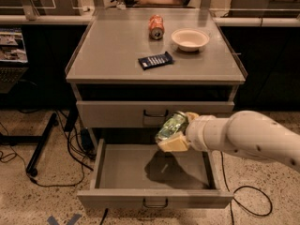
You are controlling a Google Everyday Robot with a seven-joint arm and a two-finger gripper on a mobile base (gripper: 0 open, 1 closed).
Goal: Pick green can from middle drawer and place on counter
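Observation:
My gripper (174,131) reaches in from the right on a thick white arm and is shut on the green can (170,126), a shiny green-and-silver drink can held tilted between its tan fingers (172,144). The can hangs above the open middle drawer (112,172), in front of the shut upper drawer front. The drawer is pulled fully out and its grey floor shows only the arm's shadow. The counter (108,50) lies above and behind the can.
On the counter stand an orange-red can (156,26), a white bowl (190,39) and a dark blue packet (155,60). Cables and a black stand foot (40,146) lie on the floor at left. A cable loops on the floor at right.

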